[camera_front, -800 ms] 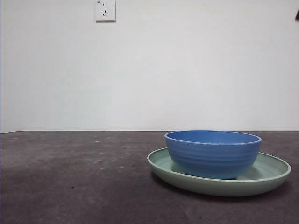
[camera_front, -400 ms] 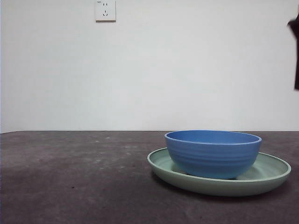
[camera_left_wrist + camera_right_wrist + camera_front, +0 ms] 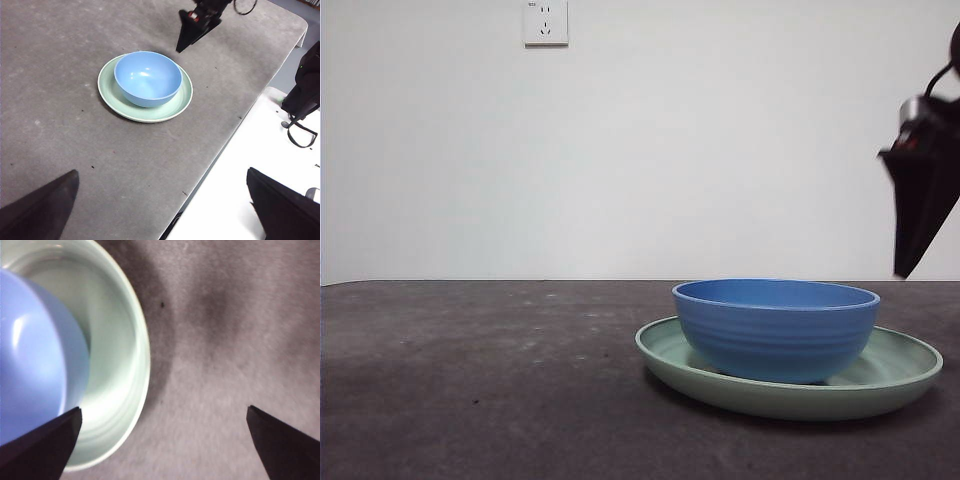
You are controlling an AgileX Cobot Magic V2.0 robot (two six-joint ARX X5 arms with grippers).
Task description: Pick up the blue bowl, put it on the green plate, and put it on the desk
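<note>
Mint-green and nearest to my front camera, the green plate (image 3: 880, 385) lies flat on the desk (image 3: 480, 380), right of centre, and the blue bowl (image 3: 775, 328) stands upright inside it, its base on the plate's floor and its rim level. From the left wrist camera I see the bowl sitting slightly off-centre in the plate, closer to one side of the raised rim. My right gripper (image 3: 918, 215) hangs at the right edge of the front view, above and to the side of the dishes, touching neither; its wrist camera looks down on the plate's rim (image 3: 142, 355) and bare desk, with both jaws spread wide apart and nothing between them. My left gripper (image 3: 165, 210) waits well away from the dishes, high over the desk's edge, jaws likewise wide and empty. Farther back, a white wall carries a socket (image 3: 545, 22)
</note>
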